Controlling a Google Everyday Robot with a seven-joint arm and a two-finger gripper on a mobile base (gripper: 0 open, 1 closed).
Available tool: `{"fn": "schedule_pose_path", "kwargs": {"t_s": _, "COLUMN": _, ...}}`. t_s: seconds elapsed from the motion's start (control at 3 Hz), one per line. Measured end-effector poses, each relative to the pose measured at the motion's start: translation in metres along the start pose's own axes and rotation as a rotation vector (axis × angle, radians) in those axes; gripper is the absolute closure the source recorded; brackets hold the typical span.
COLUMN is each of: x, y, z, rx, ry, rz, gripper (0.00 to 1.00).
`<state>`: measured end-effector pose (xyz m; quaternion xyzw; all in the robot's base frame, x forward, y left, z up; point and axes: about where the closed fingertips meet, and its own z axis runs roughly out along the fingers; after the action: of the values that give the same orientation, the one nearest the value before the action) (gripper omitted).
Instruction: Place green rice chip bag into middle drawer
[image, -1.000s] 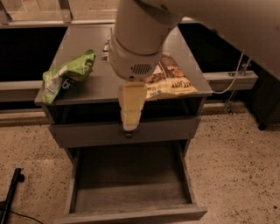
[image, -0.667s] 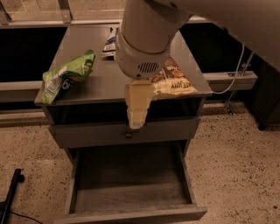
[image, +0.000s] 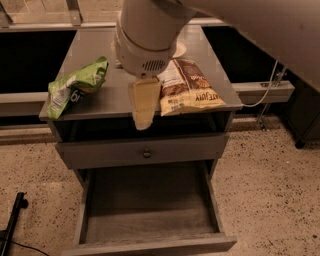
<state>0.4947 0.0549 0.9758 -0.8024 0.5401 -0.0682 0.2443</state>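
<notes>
The green rice chip bag (image: 77, 85) lies crinkled on the left edge of the grey cabinet's top (image: 107, 102). The middle drawer (image: 150, 205) is pulled out below, and its wood-grain floor is bare. My gripper (image: 142, 109), cream-coloured under a big white wrist, hangs over the front middle of the cabinet top. It is to the right of the green bag and not touching it. It holds nothing that I can see.
A big brown-and-yellow chip bag (image: 187, 87) lies on the right of the cabinet top, close to the gripper. A closed grey drawer front with a small knob (image: 146, 152) sits above the open drawer. A speckled floor surrounds the cabinet, and a black pole (image: 12, 220) lies at lower left.
My gripper went slightly right, then came back left and a little higher, closer to the green bag. The bags and the drawer have not moved.
</notes>
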Motion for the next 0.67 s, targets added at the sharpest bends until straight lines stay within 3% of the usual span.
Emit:
{"fn": "schedule_pose_path", "kwargs": {"t_s": 0.33, "x": -0.019, "y": -0.063, "z": 0.042, "rx": 0.121, "ry": -0.042, "rz": -0.161, "gripper": 0.0}}
{"fn": "schedule_pose_path", "kwargs": {"t_s": 0.67, "x": -0.034, "y": -0.091, "z": 0.077, "rx": 0.156, "ry": -0.086, "rz": -0.224, "gripper": 0.0}}
